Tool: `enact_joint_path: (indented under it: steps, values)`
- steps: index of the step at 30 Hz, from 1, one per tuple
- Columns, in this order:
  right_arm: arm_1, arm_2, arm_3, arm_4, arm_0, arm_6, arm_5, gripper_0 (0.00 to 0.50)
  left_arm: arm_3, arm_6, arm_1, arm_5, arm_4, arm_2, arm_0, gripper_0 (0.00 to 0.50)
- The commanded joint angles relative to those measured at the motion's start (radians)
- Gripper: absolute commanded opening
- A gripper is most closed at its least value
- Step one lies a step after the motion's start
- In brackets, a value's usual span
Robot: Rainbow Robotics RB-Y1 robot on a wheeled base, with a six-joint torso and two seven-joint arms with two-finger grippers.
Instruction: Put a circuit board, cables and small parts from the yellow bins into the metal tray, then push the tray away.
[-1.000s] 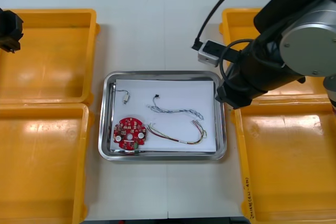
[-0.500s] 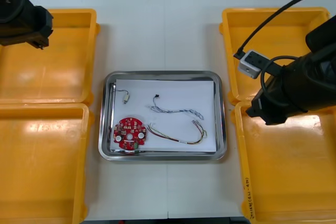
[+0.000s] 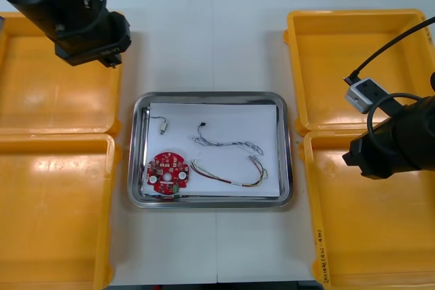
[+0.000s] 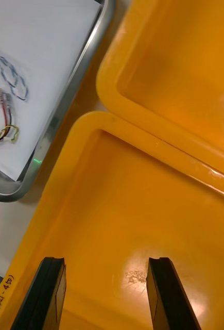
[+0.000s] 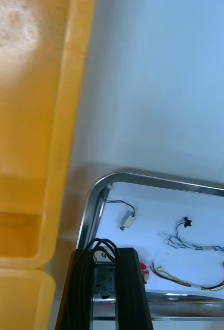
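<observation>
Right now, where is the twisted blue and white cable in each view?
Front view: twisted blue and white cable, centre of shiny metal tray.
Right wrist view: its end beside the tray's rim.
Left wrist view: within the tray's rim.
Shared landmark: tray rim.

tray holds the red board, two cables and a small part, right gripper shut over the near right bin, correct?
No: the right gripper is open, not shut; the right wrist view shows its fingers apart over the near right bin. The tray does hold the red board, blue and white cable, red and yellow cable and small part.
</observation>
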Motion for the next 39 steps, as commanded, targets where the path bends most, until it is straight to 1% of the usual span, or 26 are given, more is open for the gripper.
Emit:
enact_joint_path:
  steps: [1,6,9,12,13,15,22,27,31,33,35,39]
  values:
    - [-0.033,-0.033,-0.038,0.049,0.048,-0.101,0.004,0.458,-0.036,-0.062,-0.090,0.008,-0.061,-0.041,-0.050,0.000]
    - [-0.033,-0.042,-0.038,0.113,0.086,-0.120,0.004,0.456,-0.035,-0.058,-0.173,0.008,-0.123,-0.075,-0.044,0.000]
    - [-0.033,-0.042,-0.038,0.133,0.100,-0.127,0.004,0.456,-0.033,-0.058,-0.196,0.008,-0.147,-0.089,-0.027,0.000]
    - [-0.032,-0.046,-0.028,0.142,0.114,-0.143,0.004,0.458,-0.033,-0.068,-0.225,0.008,-0.201,-0.101,0.015,0.000]
    - [-0.032,-0.046,-0.028,0.142,0.114,-0.143,0.004,0.458,-0.033,-0.068,-0.225,0.008,-0.201,-0.101,0.015,0.000]
    - [-0.030,-0.050,-0.017,0.150,0.122,-0.155,0.004,0.458,-0.033,-0.078,-0.245,0.008,-0.227,-0.106,0.052,0.000]
    - [-0.026,-0.055,-0.011,0.154,0.139,-0.172,0.004,0.458,-0.033,-0.082,-0.247,-0.014,-0.241,-0.155,0.098,0.000]
    - [-0.018,-0.062,0.005,0.153,0.151,-0.264,0.004,0.457,-0.029,-0.076,-0.248,-0.047,-0.251,-0.198,0.119,0.000]
    - [-0.016,-0.062,0.005,0.156,0.152,-0.289,0.004,0.456,-0.030,-0.076,-0.262,-0.077,-0.267,-0.199,0.141,0.000]
    - [-0.010,-0.069,0.018,0.153,0.156,-0.302,0.004,0.459,-0.027,-0.081,-0.279,-0.103,-0.302,-0.199,0.164,0.000]
    - [-0.010,-0.073,0.028,0.151,0.160,-0.307,0.004,0.456,-0.027,-0.082,-0.287,-0.111,-0.319,-0.199,0.174,0.000]
    - [-0.010,-0.076,0.043,0.150,0.174,-0.313,0.004,0.456,-0.026,-0.087,-0.299,-0.126,-0.333,-0.199,0.199,0.000]
